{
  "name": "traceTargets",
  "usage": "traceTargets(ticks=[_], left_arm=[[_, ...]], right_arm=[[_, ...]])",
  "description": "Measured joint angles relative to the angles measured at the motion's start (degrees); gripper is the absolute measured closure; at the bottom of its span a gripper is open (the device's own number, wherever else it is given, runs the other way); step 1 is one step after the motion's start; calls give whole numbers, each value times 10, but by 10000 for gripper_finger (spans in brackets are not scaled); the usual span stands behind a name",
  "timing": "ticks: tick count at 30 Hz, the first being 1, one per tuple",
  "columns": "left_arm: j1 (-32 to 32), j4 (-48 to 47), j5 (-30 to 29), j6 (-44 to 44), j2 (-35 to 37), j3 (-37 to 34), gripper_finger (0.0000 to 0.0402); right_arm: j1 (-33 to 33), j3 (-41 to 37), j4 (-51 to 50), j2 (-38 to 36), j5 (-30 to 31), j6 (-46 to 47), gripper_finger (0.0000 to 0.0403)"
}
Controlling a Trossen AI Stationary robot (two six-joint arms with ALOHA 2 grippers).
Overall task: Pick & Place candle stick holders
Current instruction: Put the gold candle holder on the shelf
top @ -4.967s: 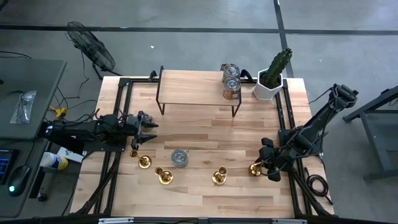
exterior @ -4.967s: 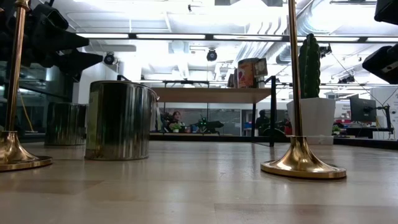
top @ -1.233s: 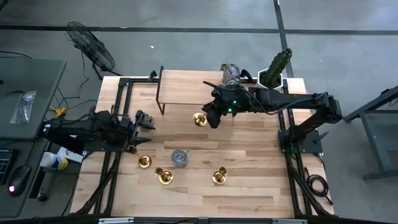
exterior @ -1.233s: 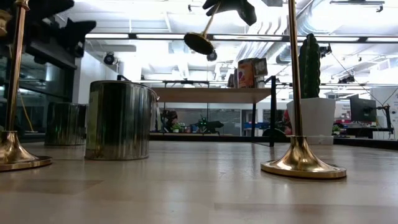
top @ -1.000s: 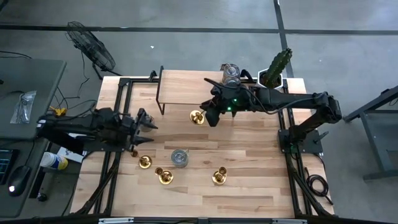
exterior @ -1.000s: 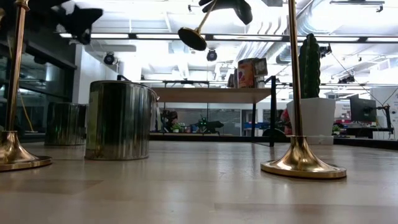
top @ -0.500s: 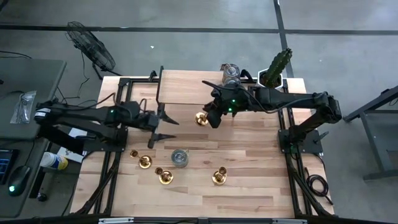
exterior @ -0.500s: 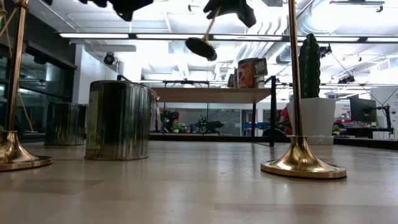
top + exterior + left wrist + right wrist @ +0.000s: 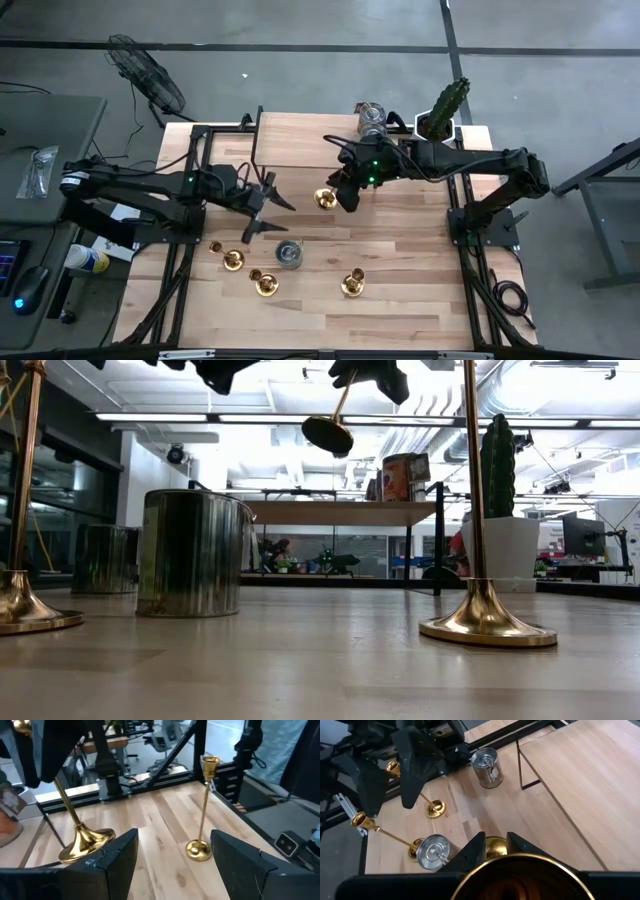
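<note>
My right gripper (image 9: 340, 194) is shut on a gold candle stick holder (image 9: 330, 428) held high over the table's middle, just near of the wooden shelf (image 9: 300, 140). My left gripper (image 9: 264, 208) is open and empty in the air just left of it; in the left wrist view the held holder's base (image 9: 85, 842) hangs close beside one finger. Three more holders stand on their bases near the front: (image 9: 233, 260), (image 9: 265, 284), (image 9: 352, 284). My right gripper pinches the holder's upper stem between its two fingers (image 9: 365, 378); the fingers hide the exact spot. They slant down toward the table's left. The holder is lifted clear and tilted, its base (image 9: 327, 432) lowest and its cup (image 9: 515, 880) behind the fingers.
A silver-topped tin can (image 9: 289, 253) stands among the front holders, and another can (image 9: 487, 765) stands by the shelf's left leg. Two cans (image 9: 372, 118) sit on the shelf. A potted cactus (image 9: 440, 120) is at the far right corner. Black frame rails run along both sides.
My left gripper has swung from the table's left edge up and toward the middle, ending close beside the held holder, still open. My right gripper has lifted the holder and carried it from the table's front right to the middle.
</note>
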State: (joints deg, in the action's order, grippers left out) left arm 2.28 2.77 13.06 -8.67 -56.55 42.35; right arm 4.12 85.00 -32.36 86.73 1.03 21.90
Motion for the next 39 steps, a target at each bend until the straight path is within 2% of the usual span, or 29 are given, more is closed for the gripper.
traceTargets(ticks=[7,13,24,31,34,39], left_arm=[[0,1,1,1,0,0,158],[0,4,-43,4,0,0,158],[0,1,-37,1,0,0,158],[0,1,-62,0,0,0,158],[0,1,-53,2,0,0,158],[0,1,-1,4,0,0,158]], right_arm=[[0,0,1,0,-13,-13,342],[0,0,1,0,-13,-23,340],[0,0,1,-1,-14,-23,342],[0,0,1,-1,-10,-9,342],[0,0,1,-1,-10,-9,342],[0,0,0,-1,-10,-11,342]])
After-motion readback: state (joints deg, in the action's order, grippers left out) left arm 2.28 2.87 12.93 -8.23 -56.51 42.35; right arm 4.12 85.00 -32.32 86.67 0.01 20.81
